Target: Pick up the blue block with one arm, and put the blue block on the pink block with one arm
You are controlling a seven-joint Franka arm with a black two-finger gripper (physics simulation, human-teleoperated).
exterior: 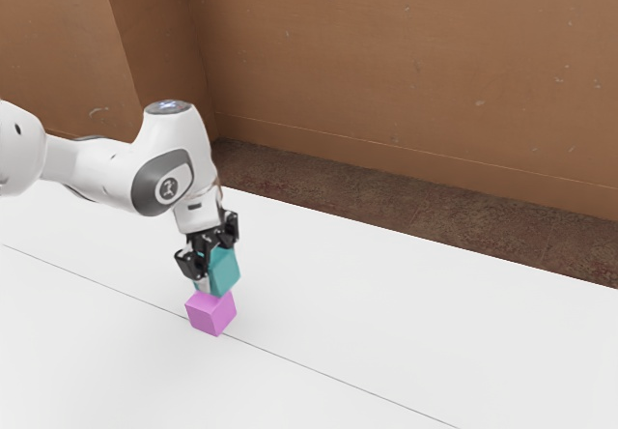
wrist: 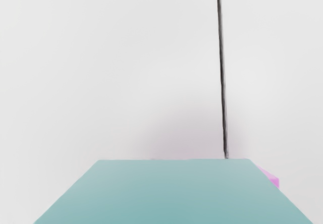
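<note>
Arm (exterior: 97, 168) reaches in from the exterior view's left, gripper (exterior: 210, 261) clamped on the blue block (exterior: 226, 271), which hangs a little tilted directly over the pink block (exterior: 210, 311), touching it or just shy. Pickup reads as done, carry nearly so; left to do: seat it squarely, let go, withdraw. Wrist view has a pink corner peeking beside the blue block, suggesting slight offset.

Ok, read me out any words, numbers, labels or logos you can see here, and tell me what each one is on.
On the grey joint cap of the arm: one small white mark, too small to read for certain.
On the blue block: nothing written.
On the pink block: nothing written.
On the table: nothing written.
</note>
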